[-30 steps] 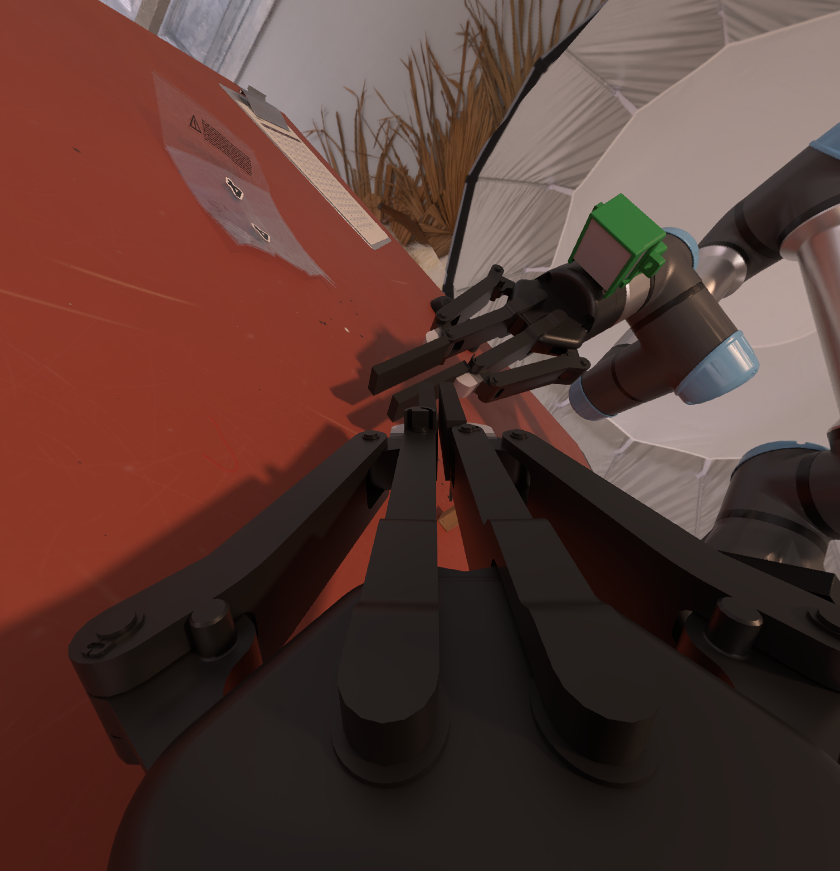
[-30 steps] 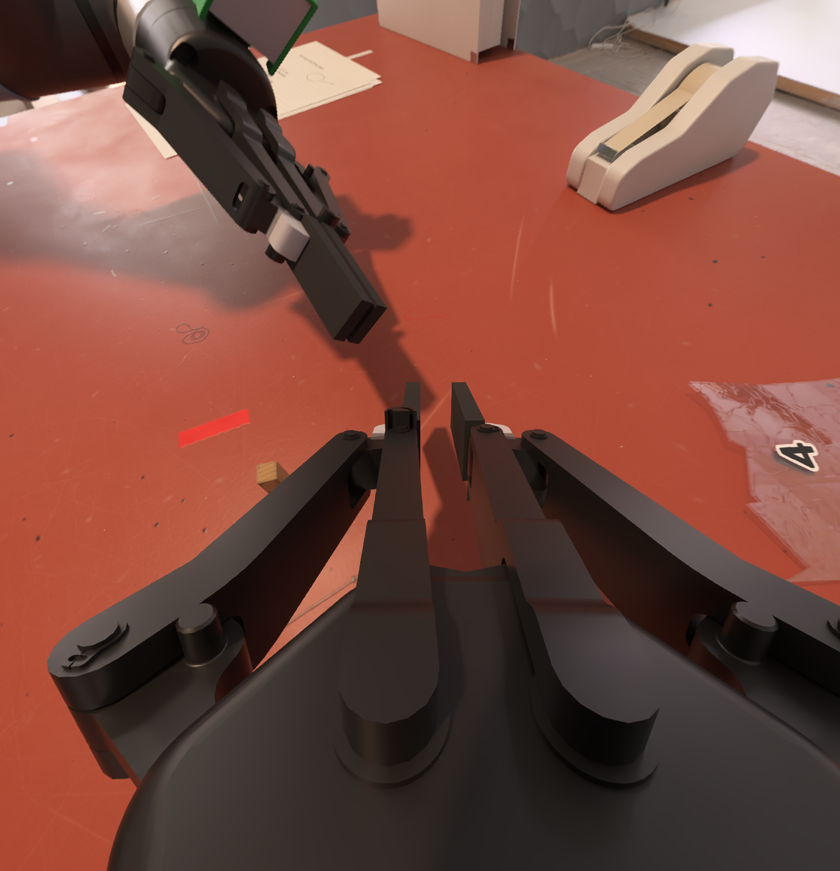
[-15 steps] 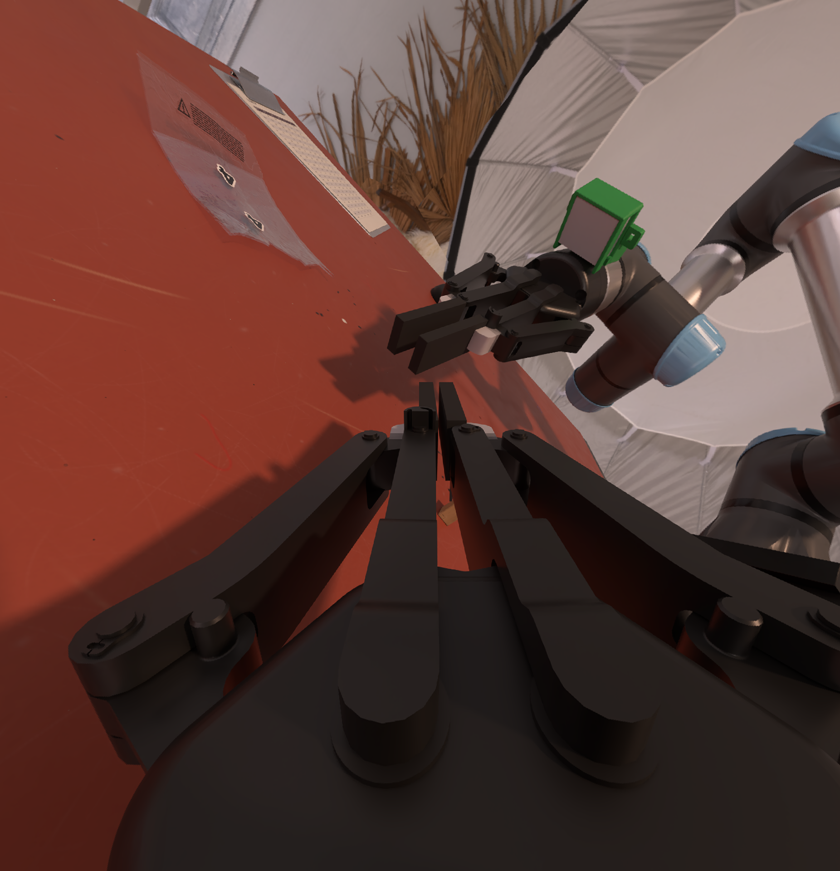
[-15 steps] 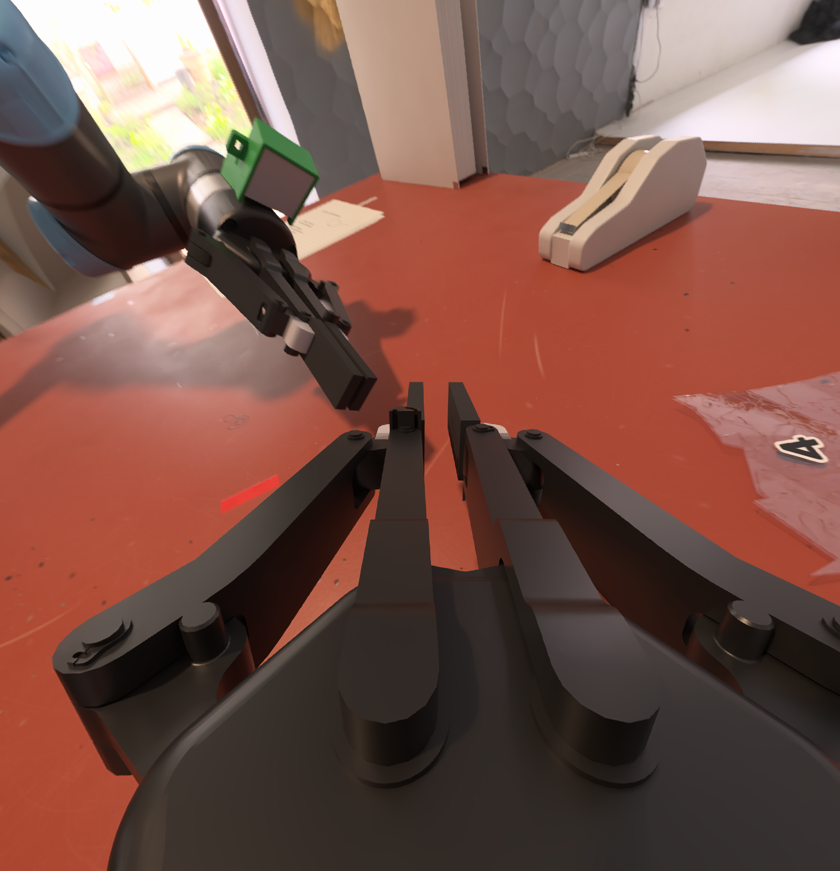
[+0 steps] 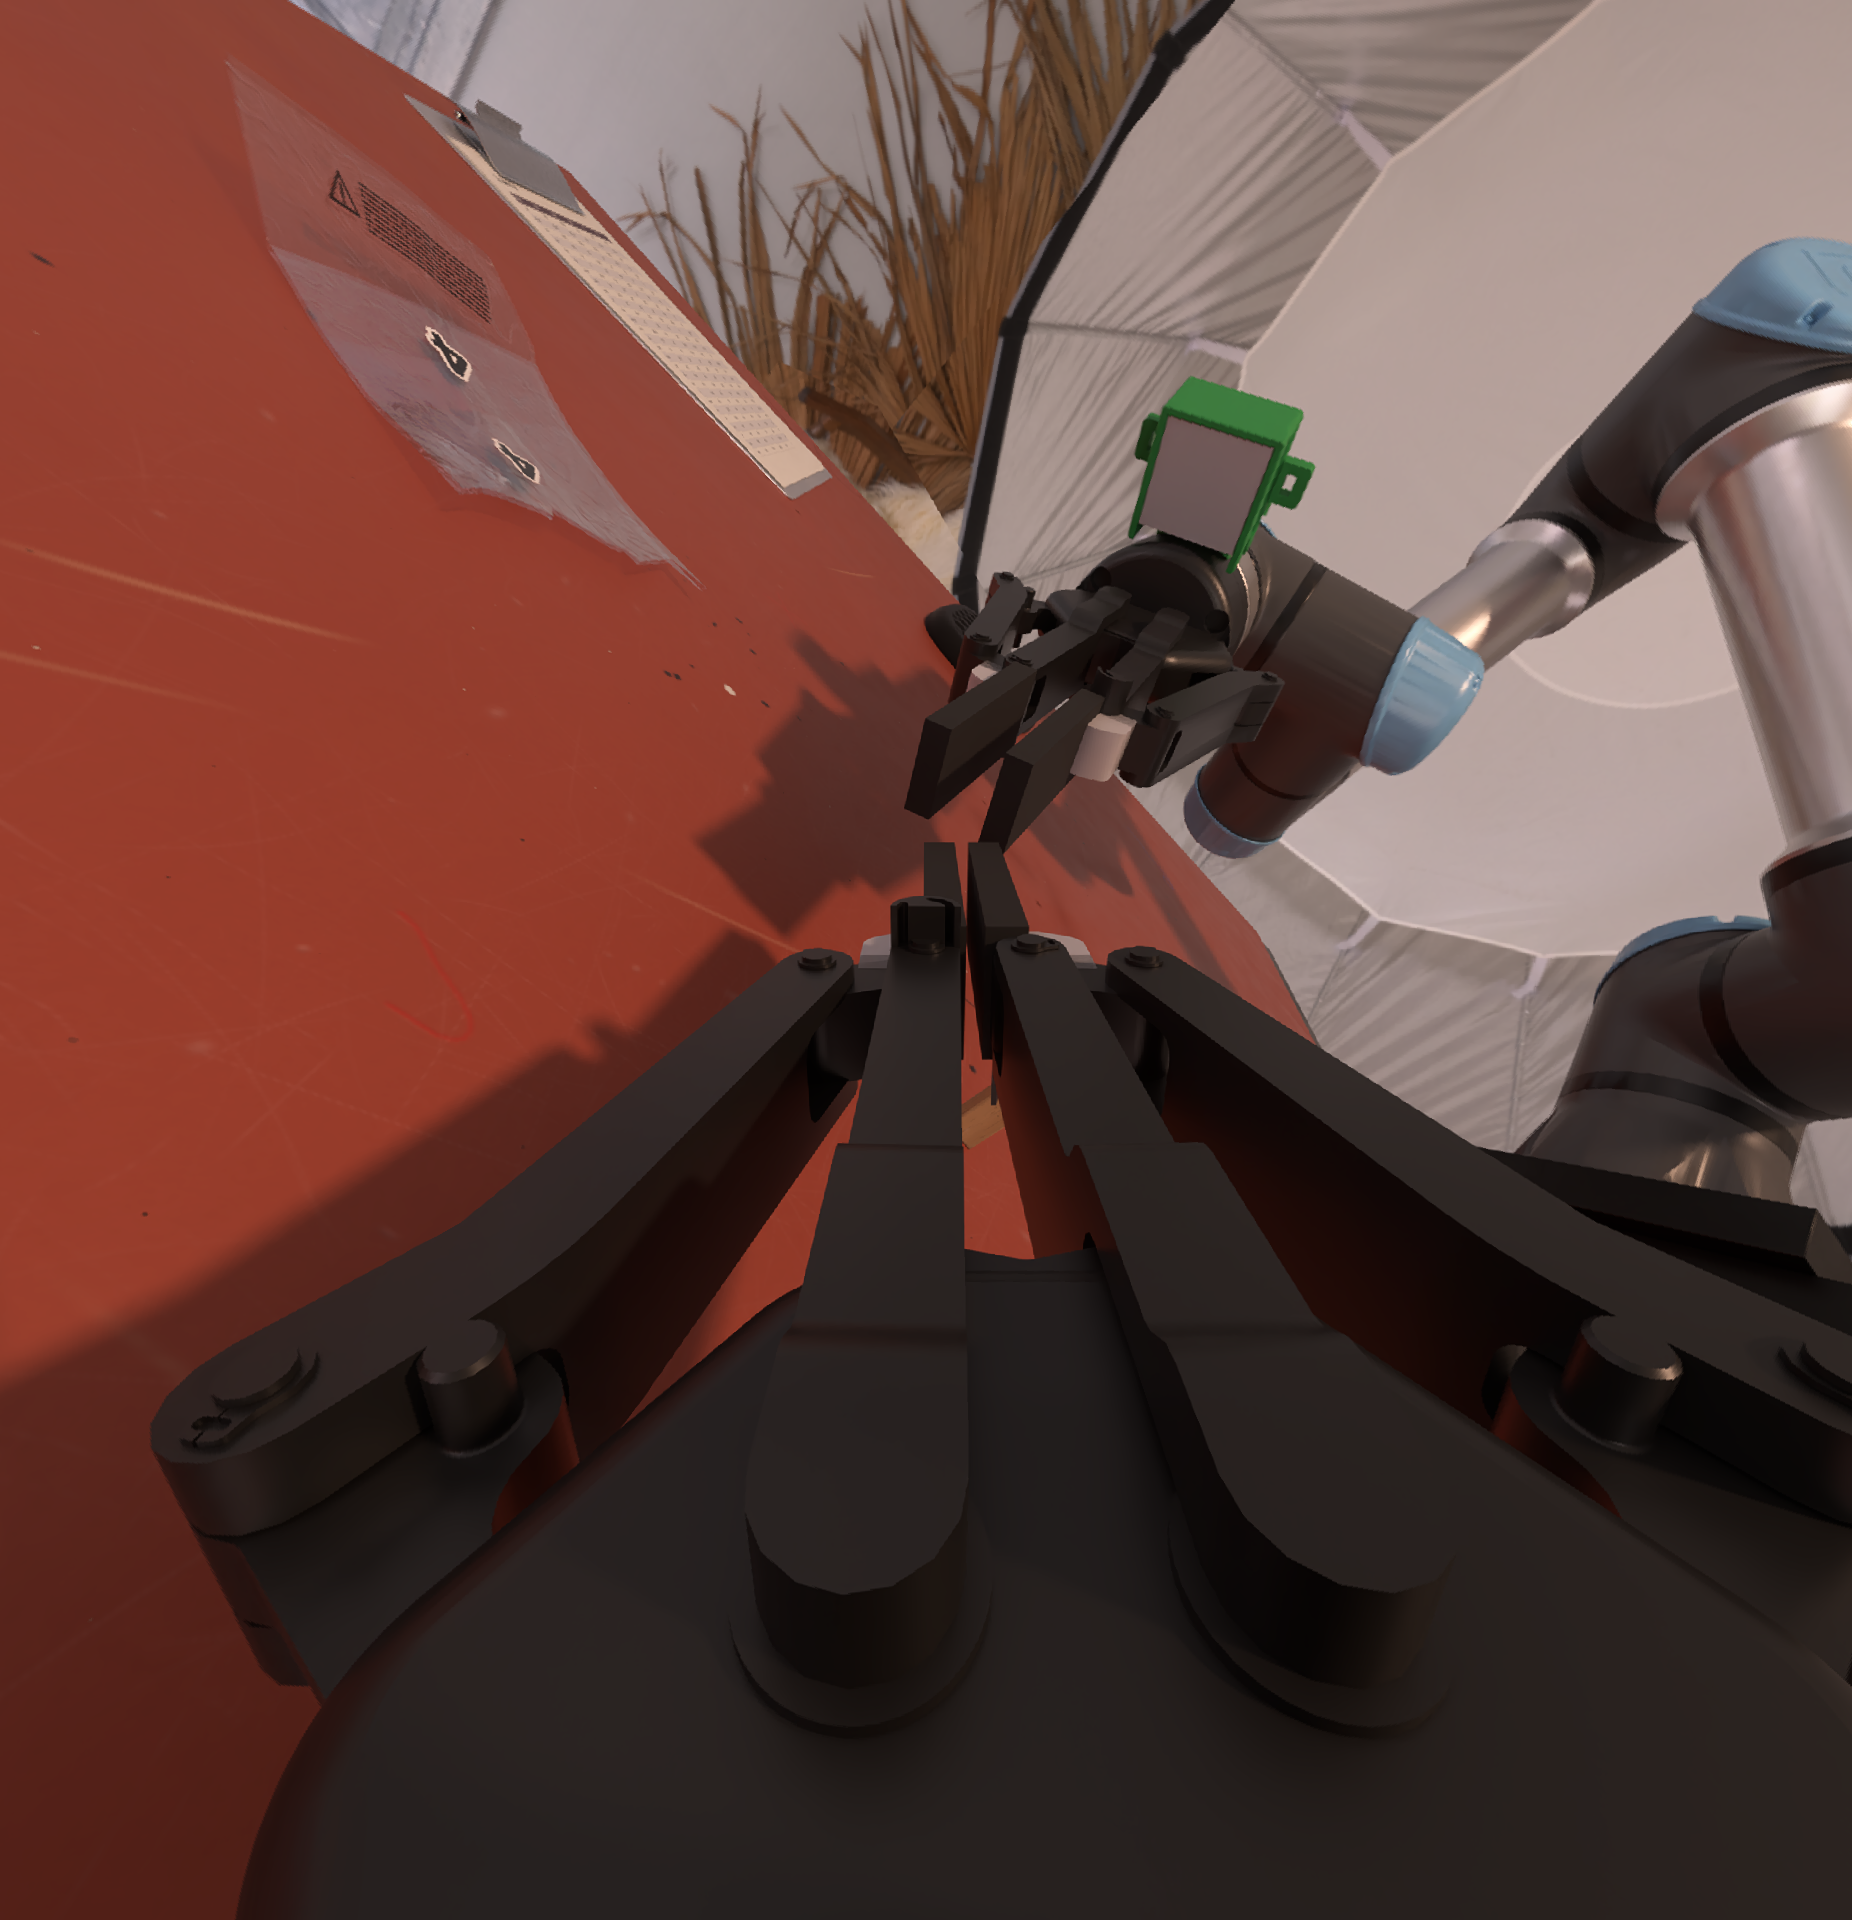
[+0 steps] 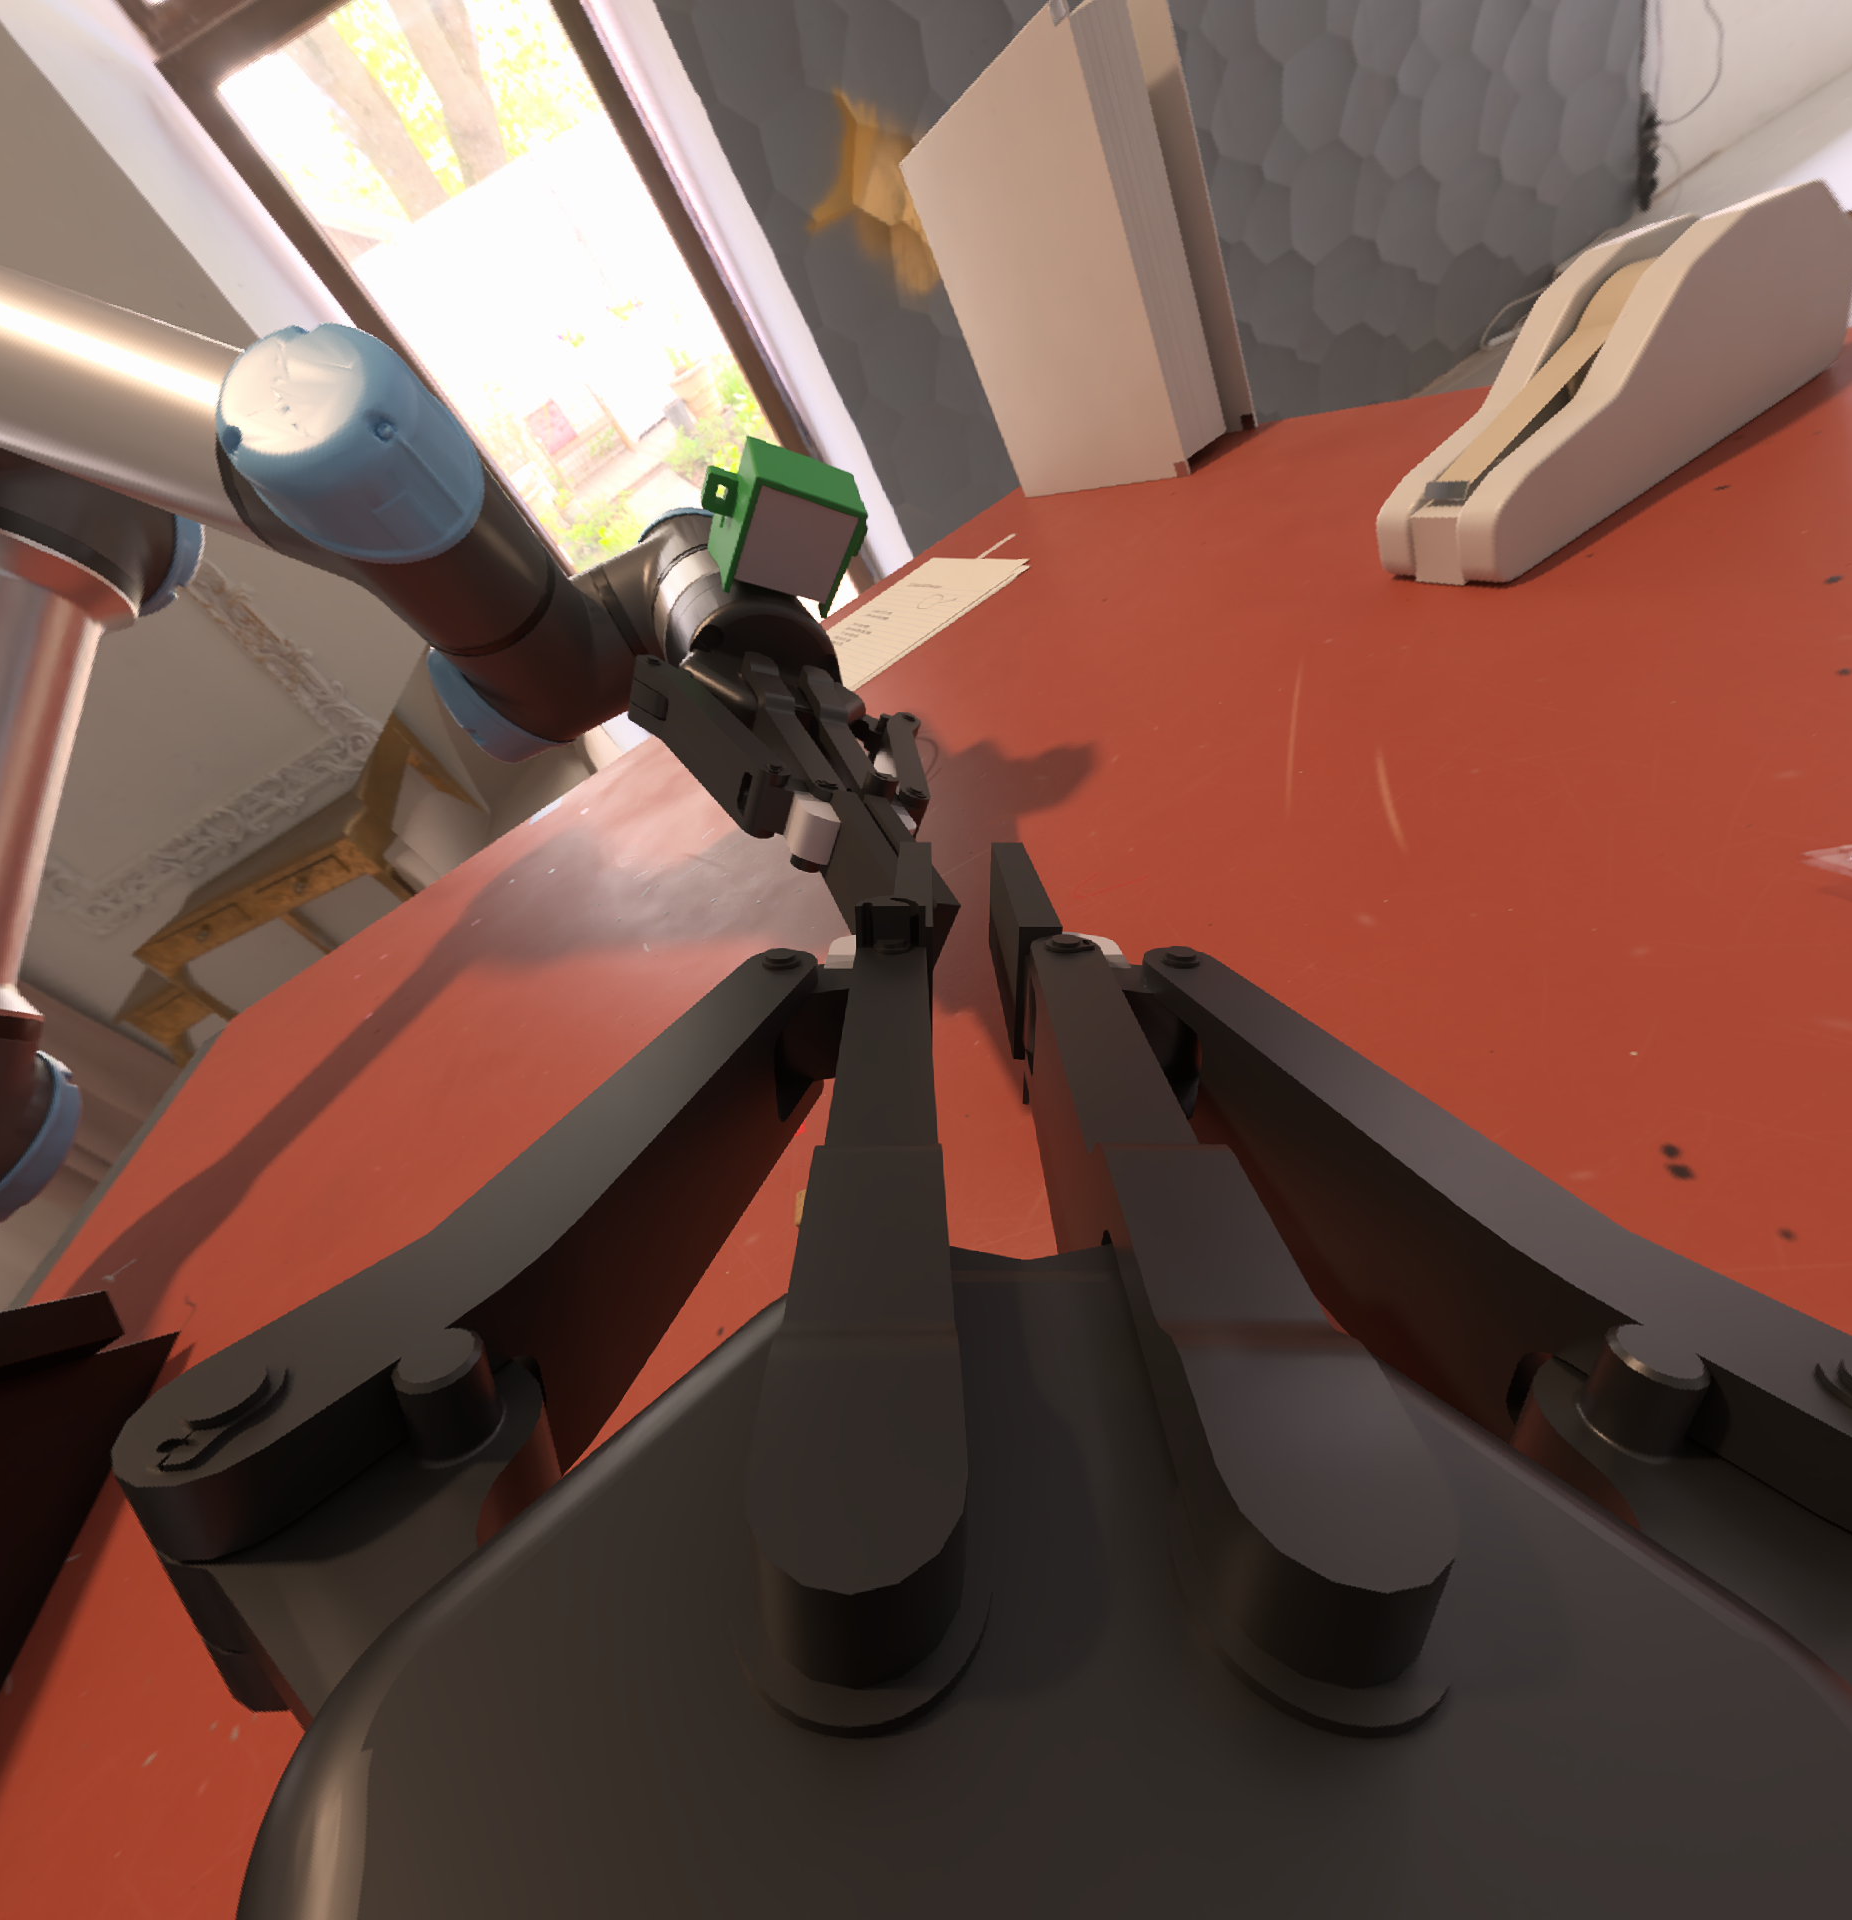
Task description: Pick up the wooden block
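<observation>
2 grippers hang nose to nose above the red table (image 5: 278,831), and neither holds anything. The left gripper (image 5: 961,883) has its fingers pressed together, only a hairline between the pads. The right gripper (image 6: 969,899) stands slightly parted, a narrow gap showing between its tips, nothing in it.

The wooden block (image 5: 979,1127) lies on the table below the left gripper, a small tan corner glimpsed between that gripper's own finger links in the left wrist view. In the right wrist view I cannot make it out with any certainty.

By my reading the task is at the approach step: the block is untouched and no grasp is begun. The next move calls for 1 arm to spread its fingers wider than the block, tip its nose down, and descend so the pads straddle it. The 2 sets of tips sit close to one another, so 1 arm should give way first.

On the table sit a clear plastic bag (image 5: 413,312), a pale perforated strip (image 5: 652,312) at the far edge, a cream tape dispenser (image 6: 1628,384), a sheet of paper (image 6: 922,608) and an upright white board (image 6: 1078,312). Round about are dried grasses (image 5: 880,260), a white softbox (image 5: 1524,364), a bright window (image 6: 537,260) and a grey textured wall (image 6: 1421,156).
</observation>
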{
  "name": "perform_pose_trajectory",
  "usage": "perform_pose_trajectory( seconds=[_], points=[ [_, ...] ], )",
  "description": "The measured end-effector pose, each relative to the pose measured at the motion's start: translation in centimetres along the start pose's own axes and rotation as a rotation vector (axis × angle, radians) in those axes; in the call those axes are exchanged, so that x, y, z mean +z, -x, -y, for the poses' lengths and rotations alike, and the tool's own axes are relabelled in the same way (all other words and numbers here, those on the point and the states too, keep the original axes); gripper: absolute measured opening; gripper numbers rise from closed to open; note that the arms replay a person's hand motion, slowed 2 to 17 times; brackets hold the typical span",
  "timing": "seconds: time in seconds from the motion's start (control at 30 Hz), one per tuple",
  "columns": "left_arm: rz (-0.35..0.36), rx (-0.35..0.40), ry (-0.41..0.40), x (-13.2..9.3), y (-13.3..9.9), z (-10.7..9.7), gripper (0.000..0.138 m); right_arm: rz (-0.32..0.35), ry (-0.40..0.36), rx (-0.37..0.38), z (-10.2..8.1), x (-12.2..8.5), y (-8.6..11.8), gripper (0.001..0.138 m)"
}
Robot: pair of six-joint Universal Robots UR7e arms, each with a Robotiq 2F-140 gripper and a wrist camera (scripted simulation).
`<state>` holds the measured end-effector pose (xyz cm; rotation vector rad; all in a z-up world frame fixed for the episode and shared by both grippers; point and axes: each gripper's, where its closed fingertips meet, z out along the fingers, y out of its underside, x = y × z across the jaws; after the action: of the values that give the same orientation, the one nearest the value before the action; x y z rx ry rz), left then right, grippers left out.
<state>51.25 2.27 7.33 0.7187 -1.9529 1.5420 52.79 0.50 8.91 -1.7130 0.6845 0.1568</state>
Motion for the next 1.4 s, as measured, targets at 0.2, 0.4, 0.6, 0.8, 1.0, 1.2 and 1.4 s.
perform_pose_trajectory(
  seconds=[0.2,0.4,0.6,0.8,1.0,1.2,1.4],
  points=[
    [-0.009,0.013,0.021,0.3,-0.3,-0.4,0.004,0.033,0.024,0.019,-0.5,0.5,0.6,0.016],
    [-0.004,0.029,0.042,0.3,-0.2,-0.7,0.003,0.048,0.054,0.009,-1.1,0.8,0.9,0.009],
    [0.014,0.039,0.051,0.3,0.1,-0.9,0.005,0.049,0.068,-0.005,-1.2,0.8,1.1,0.004],
    [0.028,0.042,0.049,0.3,0.3,-0.9,0.007,0.046,0.079,-0.014,-1.3,0.9,1.1,0.004],
    [0.042,0.049,0.054,0.3,0.3,-1.0,0.004,0.03,0.083,-0.009,-1.4,0.9,0.8,0.005],
    [0.061,0.034,0.057,0.5,0.4,-0.9,0.003,-0.028,0.093,-0.019,-1.5,0.8,0.2,0.007],
    [0.091,0.004,0.065,0.4,0.6,-1.0,0.003,-0.098,0.119,-0.08,-1.6,0.1,0.0,0.01]
  ],
)
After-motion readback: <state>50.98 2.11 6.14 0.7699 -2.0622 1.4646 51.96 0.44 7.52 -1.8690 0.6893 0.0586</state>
